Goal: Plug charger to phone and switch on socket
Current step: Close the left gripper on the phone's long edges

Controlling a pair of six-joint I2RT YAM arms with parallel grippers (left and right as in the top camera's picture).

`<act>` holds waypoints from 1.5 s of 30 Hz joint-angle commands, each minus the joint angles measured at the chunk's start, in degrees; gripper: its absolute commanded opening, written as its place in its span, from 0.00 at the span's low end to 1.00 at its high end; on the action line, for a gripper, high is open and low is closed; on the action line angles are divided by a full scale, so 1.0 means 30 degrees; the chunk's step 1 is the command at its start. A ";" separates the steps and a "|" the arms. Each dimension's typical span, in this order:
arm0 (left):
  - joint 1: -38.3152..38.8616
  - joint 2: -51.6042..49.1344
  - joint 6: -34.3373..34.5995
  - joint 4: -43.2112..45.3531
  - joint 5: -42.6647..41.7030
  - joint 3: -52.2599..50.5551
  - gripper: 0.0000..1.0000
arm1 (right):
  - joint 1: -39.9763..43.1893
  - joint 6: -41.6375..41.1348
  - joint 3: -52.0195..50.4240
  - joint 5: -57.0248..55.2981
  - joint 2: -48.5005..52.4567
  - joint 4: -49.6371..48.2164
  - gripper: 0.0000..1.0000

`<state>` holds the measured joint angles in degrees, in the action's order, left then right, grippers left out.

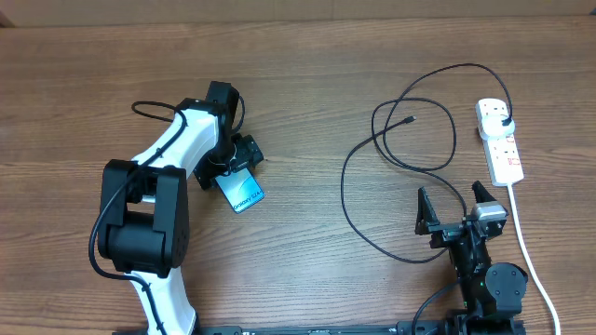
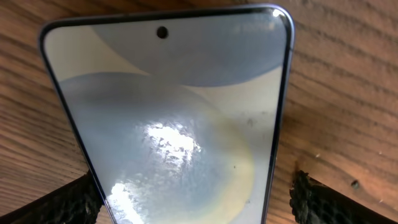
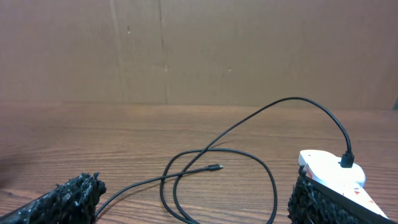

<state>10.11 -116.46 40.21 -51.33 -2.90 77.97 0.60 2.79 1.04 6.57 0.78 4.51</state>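
Left wrist: left fingers (image 2: 314, 200) spread astride slim light-blue glossy phone (image 2: 174, 124); overhead, arm (image 1: 177, 140) half-hides it. Right fingers (image 3: 71, 196) spread, empty; thin black charger cable (image 3: 217, 155) 12 o'clock, white power strip (image 3: 329, 167) 1 o'clock.

Only the phone's lettering can be read for certain. In the overhead view the phone (image 1: 244, 193) carries a short line of dark lettering at one end of its blue screen, reading 'Galaxy S24+'. Seen up close from the left wrist, the phone (image 2: 174, 124) shows only plain grey and cream shapes. The socket (image 1: 500, 141) bears small red marks beside its outlets, and these show again at its edge in the right wrist view (image 3: 336, 177). Whether they are signs or words cannot be told.
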 commanded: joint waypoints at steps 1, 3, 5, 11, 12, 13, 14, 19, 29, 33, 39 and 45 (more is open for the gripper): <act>-0.0095 -0.0663 0.1785 0.0233 -0.0313 -0.1282 1.00 | -0.0073 0.0029 -0.0197 -0.0175 -0.0204 -0.0102 1.00; -0.0095 -0.0663 0.2237 0.0423 -0.0321 -0.1749 1.00 | -0.0073 0.0029 -0.0197 -0.0175 -0.0204 -0.0095 1.00; -0.0087 -0.0663 0.2244 0.0954 -0.0393 -0.2331 0.99 | -0.0073 0.0036 -0.0197 -0.0175 -0.0204 -0.0102 1.00; -0.0095 -0.0663 0.1785 0.1588 -0.0765 -0.3089 1.00 | -0.0073 0.0029 -0.0197 -0.0175 -0.0204 -0.0095 1.00; -0.0095 -0.0663 0.1355 0.1690 -0.1144 -0.3089 1.00 | -0.0073 0.0036 -0.0197 -0.0175 -0.0204 -0.0095 1.00; -0.0095 -0.0663 0.0758 0.1829 -0.1734 -0.3089 1.00 | -0.0073 0.0036 -0.0197 -0.0175 -0.0204 -0.0095 1.00; -0.0095 -0.0663 0.0240 0.1923 -0.2288 -0.3089 1.00 | -0.0073 0.0036 -0.0197 -0.0175 -0.0204 -0.0095 1.00; -0.0095 -0.0663 -0.0189 0.1392 -0.3016 -0.3089 1.00 | -0.0073 0.0036 -0.0197 -0.0175 -0.0204 -0.0095 1.00; -0.0117 -0.0663 0.0029 0.0605 -0.3555 -0.3060 1.00 | -0.0073 0.0036 -0.0197 -0.0175 -0.0204 -0.0095 1.00; -0.0117 -0.0663 0.0036 0.0554 -0.3198 -0.3060 1.00 | -0.0073 0.0036 -0.0197 -0.0175 -0.0204 -0.0095 1.00; -0.0117 -0.0663 0.0240 0.0466 -0.1945 -0.2914 1.00 | -0.0073 0.0036 -0.0197 -0.0175 -0.0204 -0.0095 1.00; -0.0117 -0.0663 0.0284 0.0474 -0.1151 -0.2805 1.00 | -0.0073 0.0029 -0.0197 -0.0175 -0.0204 -0.0095 1.00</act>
<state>9.67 -113.14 40.34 -49.74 -6.63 72.90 0.60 2.79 1.04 6.59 0.78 4.51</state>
